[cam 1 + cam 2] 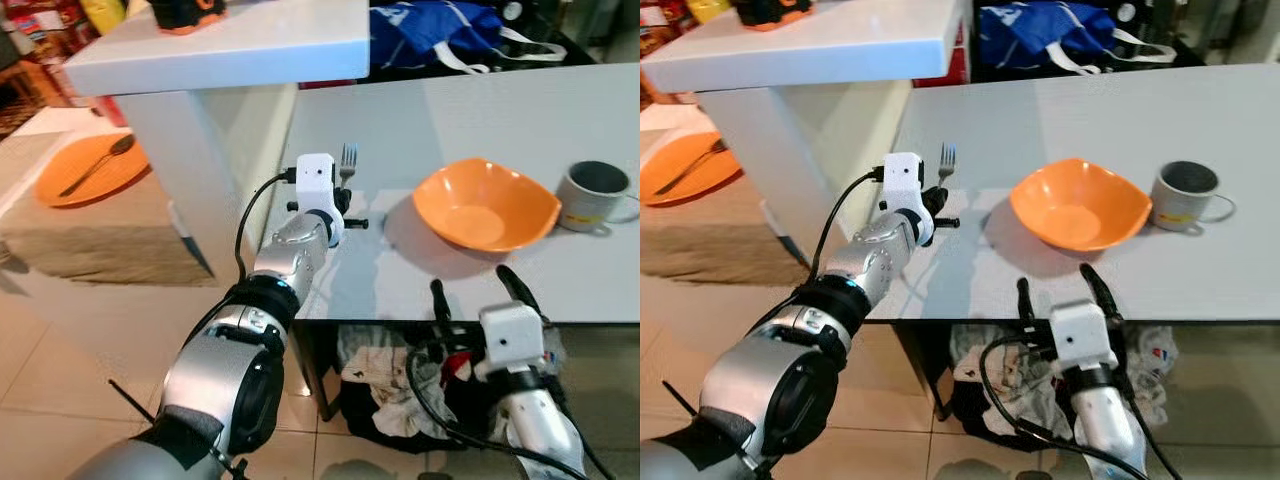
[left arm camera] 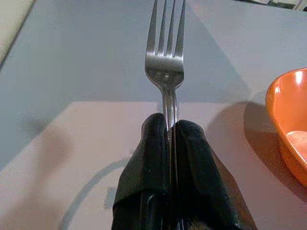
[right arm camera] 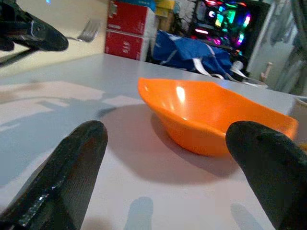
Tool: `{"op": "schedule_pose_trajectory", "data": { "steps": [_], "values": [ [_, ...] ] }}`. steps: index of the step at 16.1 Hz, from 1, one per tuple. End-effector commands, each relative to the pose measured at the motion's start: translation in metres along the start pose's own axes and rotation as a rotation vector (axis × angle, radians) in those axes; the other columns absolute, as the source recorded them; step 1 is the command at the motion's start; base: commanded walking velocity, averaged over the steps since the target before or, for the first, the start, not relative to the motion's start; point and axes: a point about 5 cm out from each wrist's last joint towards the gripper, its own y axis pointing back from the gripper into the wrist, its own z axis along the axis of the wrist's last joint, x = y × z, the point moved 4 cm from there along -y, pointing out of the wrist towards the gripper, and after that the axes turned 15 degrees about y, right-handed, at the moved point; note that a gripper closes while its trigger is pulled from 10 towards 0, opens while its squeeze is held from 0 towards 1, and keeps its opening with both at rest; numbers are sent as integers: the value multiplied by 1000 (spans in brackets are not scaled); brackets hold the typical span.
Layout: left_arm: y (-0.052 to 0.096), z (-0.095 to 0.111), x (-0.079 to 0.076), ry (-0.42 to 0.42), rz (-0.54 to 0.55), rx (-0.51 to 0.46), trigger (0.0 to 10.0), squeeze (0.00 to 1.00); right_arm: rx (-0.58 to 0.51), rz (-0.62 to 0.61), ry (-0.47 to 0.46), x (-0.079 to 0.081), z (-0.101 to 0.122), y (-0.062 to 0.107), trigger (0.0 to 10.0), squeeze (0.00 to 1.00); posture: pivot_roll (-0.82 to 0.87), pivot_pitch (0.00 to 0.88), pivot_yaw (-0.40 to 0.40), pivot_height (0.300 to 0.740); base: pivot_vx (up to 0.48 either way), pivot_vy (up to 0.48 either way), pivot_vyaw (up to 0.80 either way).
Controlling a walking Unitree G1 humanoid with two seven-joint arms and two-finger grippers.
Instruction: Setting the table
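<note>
Fork (image 2: pixel 165 67) in left gripper (image 2: pixel 170 132), tines pointing away across table (image 1: pixel 480 110)

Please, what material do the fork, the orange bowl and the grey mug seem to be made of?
Fork: metal, probably polished steel; it is silvery and reflects light, held in the left claw.
Bowl: likely plastic or melamine; even orange colour, soft glossy highlight, thin rim.
Mug: probably ceramic; thick matte grey wall, though enamel or plastic cannot be excluded.

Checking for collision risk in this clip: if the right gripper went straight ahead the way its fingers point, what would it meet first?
Most likely the orange bowl: the right gripper, open at the table's near edge, points straight at it, with bare tabletop between.
</note>
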Motion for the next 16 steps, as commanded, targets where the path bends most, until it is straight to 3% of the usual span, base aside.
{"op": "schedule_pose_trajectory", "data": {
  "steps": [1, 6, 10, 16],
  "values": [
    [-1, 1, -3, 39, 13, -9, 0, 0, -3, 1, 15, -3, 4, 3, 10000, 0, -360, 18, 168, 736, 0, 0, 0],
    [-3, -10, -2, 151, 72, 24, 0, 0, 21, 23, 34, -8, 6, 17, 10000, 0, -402, 53, 156, 736, 0, 0, 0],
    [-3, -17, -7, 81, 79, 64, 0, 0, 37, 19, 26, -7, 8, 21, 10000, 0, -402, 69, 176, 736, 0, 0, 0],
    [-1, -16, 10, 74, 147, 53, 0, 0, 58, 21, 14, -5, 10, 28, 10000, 0, -401, 94, 181, 736, 0, 0, 0]
  ]
}}
